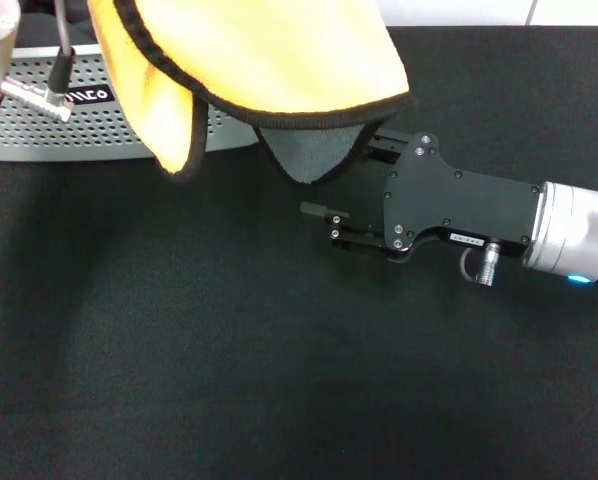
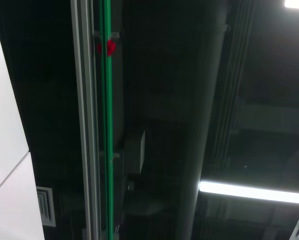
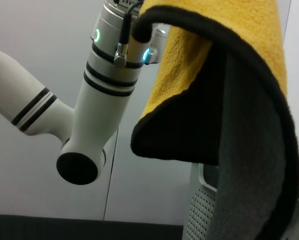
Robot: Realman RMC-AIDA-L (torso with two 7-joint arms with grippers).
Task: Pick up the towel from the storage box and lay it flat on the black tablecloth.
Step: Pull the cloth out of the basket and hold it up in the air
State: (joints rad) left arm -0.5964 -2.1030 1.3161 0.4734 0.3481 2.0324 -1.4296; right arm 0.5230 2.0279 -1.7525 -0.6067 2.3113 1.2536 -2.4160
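Yellow towel [image 1: 269,60] (grey-green underside) hangs above the right claw [image 1: 324,225], whose grip I cannot tell.

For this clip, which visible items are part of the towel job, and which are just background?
Part of the job:
towel, hanging lifted above the cloth
storage box, at the far edge
black tablecloth
right gripper, low beneath the towel
left arm, raised beside the towel

Background:
ceiling light

The right arm [image 1: 579,240] reaches in from the right side, low and level, its black gripper [image 1: 324,222] pointing left. The left arm [image 3: 109,90] rises at the far left, wrist raised high, its gripper out of sight.
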